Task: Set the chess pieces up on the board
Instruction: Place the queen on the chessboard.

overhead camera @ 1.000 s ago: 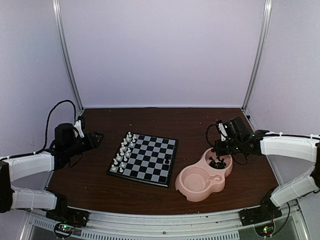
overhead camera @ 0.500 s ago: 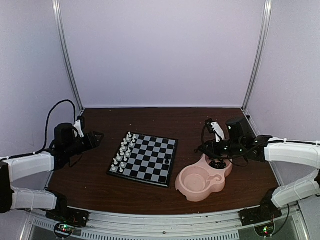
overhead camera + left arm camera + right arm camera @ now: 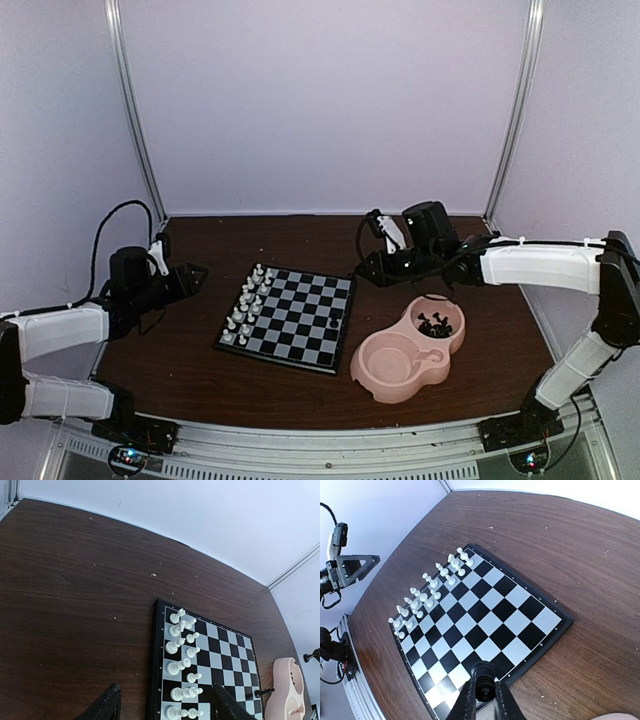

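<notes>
Dark wood covers the desk (image 3: 180, 375), and we see the board (image 3: 290, 330) near its middle, white pieces (image 3: 247, 300) in two rows along its left edge and one black piece (image 3: 333, 324) near its right edge. More black pieces (image 3: 436, 325) fill the far bowl of the pink dish (image 3: 372, 378) just right of it. Our right fingers (image 3: 371, 269), above the board's far right corner, pinch a black chessman (image 3: 482, 676). Our left fingers (image 3: 192, 273) stand apart, holding nothing, left of the board.
</notes>
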You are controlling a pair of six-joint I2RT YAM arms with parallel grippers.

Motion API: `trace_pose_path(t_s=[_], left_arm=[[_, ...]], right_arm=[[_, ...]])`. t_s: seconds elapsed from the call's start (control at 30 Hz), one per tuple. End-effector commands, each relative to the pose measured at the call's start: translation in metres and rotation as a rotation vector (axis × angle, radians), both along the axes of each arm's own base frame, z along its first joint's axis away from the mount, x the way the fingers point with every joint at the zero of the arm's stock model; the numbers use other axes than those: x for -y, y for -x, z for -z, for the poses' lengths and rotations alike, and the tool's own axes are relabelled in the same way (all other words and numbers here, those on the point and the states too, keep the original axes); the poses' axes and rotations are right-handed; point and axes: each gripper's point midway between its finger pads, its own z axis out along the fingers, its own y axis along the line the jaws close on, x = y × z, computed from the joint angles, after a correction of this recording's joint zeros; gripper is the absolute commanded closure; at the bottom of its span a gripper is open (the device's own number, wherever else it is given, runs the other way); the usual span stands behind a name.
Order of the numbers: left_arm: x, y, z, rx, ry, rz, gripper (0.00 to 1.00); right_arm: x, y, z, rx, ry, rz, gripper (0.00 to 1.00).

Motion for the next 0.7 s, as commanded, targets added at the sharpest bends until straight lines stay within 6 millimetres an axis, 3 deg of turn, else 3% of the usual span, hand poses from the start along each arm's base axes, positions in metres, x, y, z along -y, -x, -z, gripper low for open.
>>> trace_pose_path(t_s=[0.0, 0.13, 0.33, 0.67], left_arm=[[0.003, -0.004, -0.011, 0.043, 0.008, 0.009, 0.39], [0.005, -0.003, -0.012, 0.042, 0.018, 0.016, 0.39], [0.006, -0.004, -0.010, 0.031, 0.019, 0.021, 0.39], [0.009, -0.005, -0.007, 0.018, 0.025, 0.034, 0.39]], right_arm=[[-0.007, -0.009, 0.026, 0.006, -0.006, 0.023, 0.87], [-0.008, -0.013, 0.050, 0.001, 0.058, 0.019, 0.89], [-0.007, -0.009, 0.056, 0.043, 0.127, 0.023, 0.89], [-0.007, -0.009, 0.084, 0.006, 0.215, 0.038, 0.89]])
